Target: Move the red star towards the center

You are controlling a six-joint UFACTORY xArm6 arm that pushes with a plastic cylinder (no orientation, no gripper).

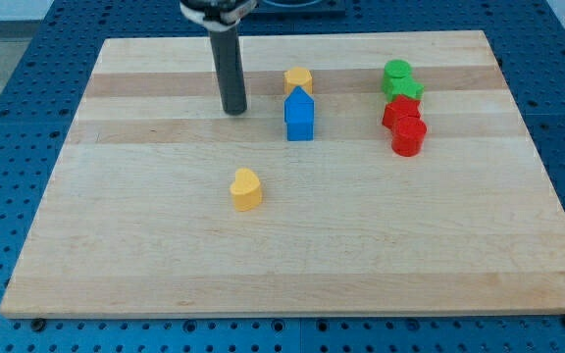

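The approach step appears to be in hand: the rod's tip rests on the board at far left-centre, touching no block; it carries no jaws, so nothing is held. The red star lies well apart on the right, packed in a column between a green block on its far side and a red cylinder-like block on its near side. A blue block and a yellow block stand between tip and star. The next move likely calls for rounding to the star's right side, then pushing leftward. A second yellow block sits near centre.
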